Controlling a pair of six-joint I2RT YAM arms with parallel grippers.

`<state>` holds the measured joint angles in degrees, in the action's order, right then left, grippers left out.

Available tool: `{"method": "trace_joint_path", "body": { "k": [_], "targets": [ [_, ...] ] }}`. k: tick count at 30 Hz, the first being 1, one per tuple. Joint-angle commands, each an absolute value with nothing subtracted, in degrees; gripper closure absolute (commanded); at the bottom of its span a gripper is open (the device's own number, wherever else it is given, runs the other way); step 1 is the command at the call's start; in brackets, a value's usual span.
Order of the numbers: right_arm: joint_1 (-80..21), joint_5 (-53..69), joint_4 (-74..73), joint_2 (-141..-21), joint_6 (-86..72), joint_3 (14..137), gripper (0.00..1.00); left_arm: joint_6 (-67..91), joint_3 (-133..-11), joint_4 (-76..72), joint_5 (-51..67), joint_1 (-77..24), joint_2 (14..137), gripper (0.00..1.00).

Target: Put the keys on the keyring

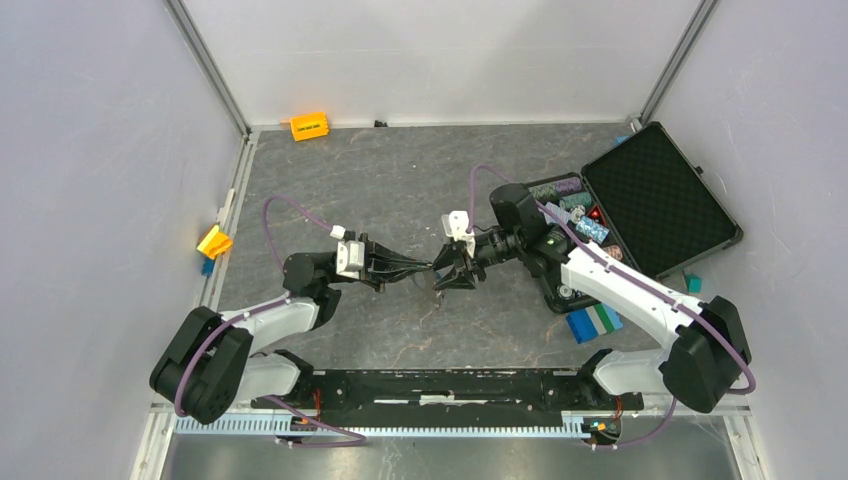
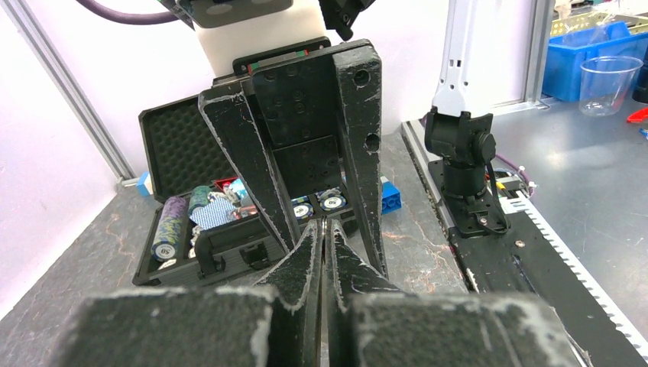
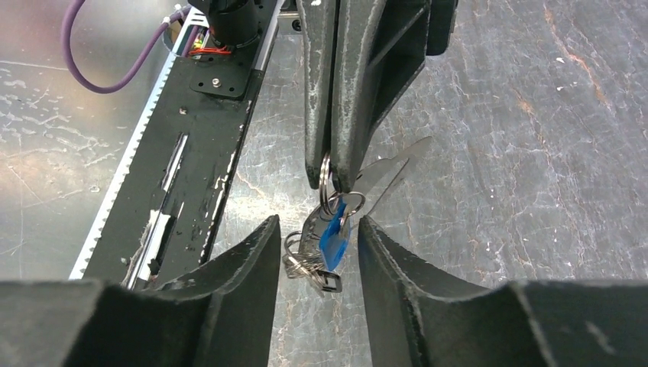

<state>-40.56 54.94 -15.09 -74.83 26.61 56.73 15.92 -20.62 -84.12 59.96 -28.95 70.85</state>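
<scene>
Right wrist view: nearest, the right gripper [image 3: 317, 225] stands half open either side of the dangling keys [image 3: 335, 237], so it may close on several of the bunched keys and rings at once, while just beyond, the left gripper [image 3: 334, 164], pinched shut, holds the flat grey keyring [image 3: 386, 172] steady.

A black case [image 1: 655, 195] is lying open at the right, with chips [image 1: 578, 218] sitting inside. A blue-and-white block [image 1: 594, 322] is resting just beside it. An orange block [image 1: 309, 126] and a yellow block [image 1: 214, 241] are lying by the walls.
</scene>
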Motion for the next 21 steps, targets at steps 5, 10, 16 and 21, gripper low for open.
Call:
{"method": "trace_joint_path", "body": {
  "k": [5, 10, 16, 21],
  "targets": [
    [-38.8, 56.2, -14.4, -72.4, 27.0, 57.1, 0.59, 17.8, -20.5, -89.1, 59.3, -28.5, 70.9, 0.98],
    [-38.0, 57.4, -17.0, -71.7, 29.1, 57.6, 0.6, 17.9, -20.6, -89.1, 59.5, -28.5, 71.2, 0.98],
    [-37.9, 58.2, -16.1, -72.1, 28.2, 57.7, 0.64, 18.4, -20.8, -89.2, 59.8, -28.5, 71.4, 0.98],
    [-38.0, 59.6, -14.1, -72.8, 26.4, 56.7, 0.64, 18.2, -20.8, -89.1, 59.7, -28.5, 71.5, 0.98]
  ]
}}
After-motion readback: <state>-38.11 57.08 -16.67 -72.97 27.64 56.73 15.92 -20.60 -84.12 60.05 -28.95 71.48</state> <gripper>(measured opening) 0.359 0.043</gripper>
